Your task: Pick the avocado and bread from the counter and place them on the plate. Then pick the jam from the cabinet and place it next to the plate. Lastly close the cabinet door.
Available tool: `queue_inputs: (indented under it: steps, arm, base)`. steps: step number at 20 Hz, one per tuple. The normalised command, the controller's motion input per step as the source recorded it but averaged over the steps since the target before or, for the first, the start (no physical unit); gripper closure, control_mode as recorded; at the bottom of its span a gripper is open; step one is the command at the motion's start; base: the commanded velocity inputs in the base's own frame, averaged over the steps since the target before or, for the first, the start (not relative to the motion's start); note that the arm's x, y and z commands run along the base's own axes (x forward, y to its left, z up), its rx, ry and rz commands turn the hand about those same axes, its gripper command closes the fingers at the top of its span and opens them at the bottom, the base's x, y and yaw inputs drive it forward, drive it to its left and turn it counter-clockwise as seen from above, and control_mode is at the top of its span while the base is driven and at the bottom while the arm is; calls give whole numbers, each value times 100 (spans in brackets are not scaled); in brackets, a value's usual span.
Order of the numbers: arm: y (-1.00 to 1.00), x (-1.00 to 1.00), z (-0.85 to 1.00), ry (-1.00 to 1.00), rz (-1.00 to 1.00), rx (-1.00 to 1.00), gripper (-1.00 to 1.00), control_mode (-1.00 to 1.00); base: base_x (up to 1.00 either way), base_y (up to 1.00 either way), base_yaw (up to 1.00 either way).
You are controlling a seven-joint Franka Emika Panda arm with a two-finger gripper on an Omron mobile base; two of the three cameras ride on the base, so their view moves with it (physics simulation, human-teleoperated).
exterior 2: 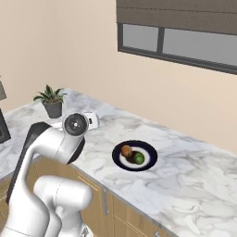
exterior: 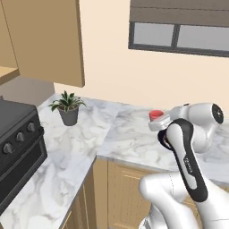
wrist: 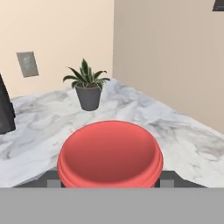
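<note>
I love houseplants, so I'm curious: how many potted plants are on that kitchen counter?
1. A single potted plant stands in the corner of the marble counter, left of the plate. Other stretches of counter lie out of view.

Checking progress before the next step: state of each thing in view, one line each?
jam: red lid up, held between the tool's fingers, above the counter.
tool: shut on the jam.
plate: flat on the counter, loaded.
avocado: on the plate.
bread: on the plate, beside the avocado.
cabinet door: swung open.
potted plant: upright on the counter.
</note>
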Motion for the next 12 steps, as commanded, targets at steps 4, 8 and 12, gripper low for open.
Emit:
queue_inputs:
  steps: [4, 8, 12]
  arm:
    - [-1, 63, -27, 10, -6, 1, 100, -100]
    - [-17, 66, -28, 10, -5, 4, 100, -100]
    - [-36, 60, -36, 5, -3, 10, 100, -100]
  base:
    - [0, 0, 0]
    - [0, 0, 0]
    - [0, 0, 0]
